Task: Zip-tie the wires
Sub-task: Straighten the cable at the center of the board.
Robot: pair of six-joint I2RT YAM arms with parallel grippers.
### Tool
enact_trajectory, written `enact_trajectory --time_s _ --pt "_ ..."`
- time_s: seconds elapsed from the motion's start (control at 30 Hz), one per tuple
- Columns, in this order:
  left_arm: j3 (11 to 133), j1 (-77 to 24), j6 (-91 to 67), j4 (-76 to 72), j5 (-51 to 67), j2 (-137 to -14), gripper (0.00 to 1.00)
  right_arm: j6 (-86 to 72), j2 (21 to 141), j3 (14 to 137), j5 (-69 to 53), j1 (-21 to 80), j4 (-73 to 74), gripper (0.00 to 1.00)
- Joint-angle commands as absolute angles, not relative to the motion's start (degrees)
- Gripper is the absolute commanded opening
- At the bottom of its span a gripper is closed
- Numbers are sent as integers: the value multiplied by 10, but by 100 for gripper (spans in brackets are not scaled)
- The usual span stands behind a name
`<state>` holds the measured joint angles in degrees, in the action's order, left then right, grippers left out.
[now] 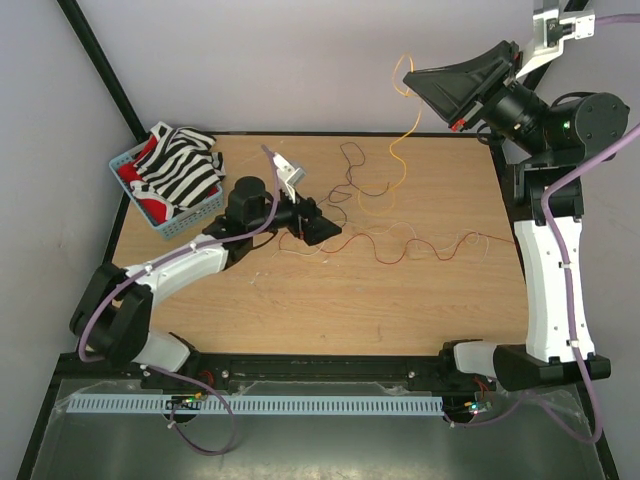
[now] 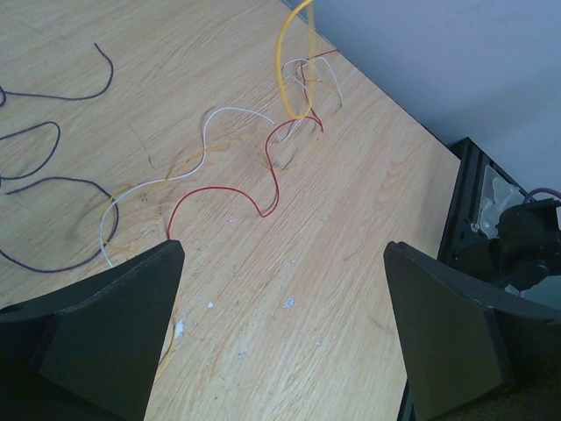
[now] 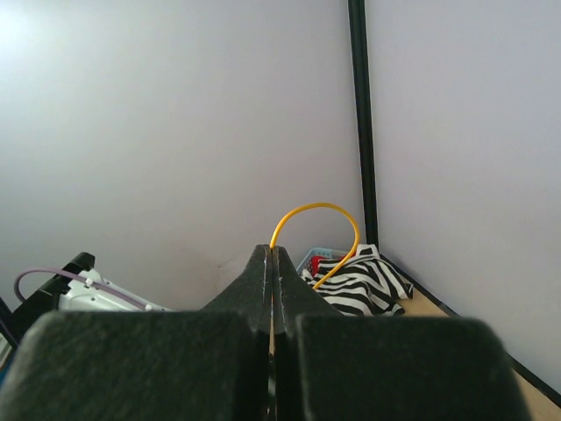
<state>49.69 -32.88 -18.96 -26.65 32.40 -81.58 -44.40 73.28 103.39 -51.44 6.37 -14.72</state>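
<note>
a: how far along is the tying?
b: barely begun, i'd judge. the right fingers point(image 3: 259, 282) are pressed closed on one thin yellow wire point(image 3: 316, 205), held high above the far right corner of the wooden table point(image 1: 400, 310), with its tail trailing down to the surface.
a: and the others?
b: the thin curly red wire point(image 2: 219, 187), thin white wire point(image 2: 230, 109) and thin dark curly wires point(image 2: 61, 180) lie loose and spread apart on the table. the left fingers point(image 2: 105, 307) stand wide open and empty, well above the table.
a: the whitish plastic zip tie?
b: i cannot pick it out. gathering, wrapping and cinching are all left.
</note>
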Motion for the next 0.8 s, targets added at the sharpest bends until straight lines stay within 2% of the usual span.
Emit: enact_trajectory --time_s 0.0,0.33,0.77 --pt "493 -334 -231 -338 319 -841 99 -452 717 1030 -513 65 -171 0" --pt "517 -330 -248 -368 266 -901 99 -453 694 1017 -509 65 -175 1" --pt "583 -326 -289 -398 302 -1006 97 -448 675 1009 -504 65 -176 2"
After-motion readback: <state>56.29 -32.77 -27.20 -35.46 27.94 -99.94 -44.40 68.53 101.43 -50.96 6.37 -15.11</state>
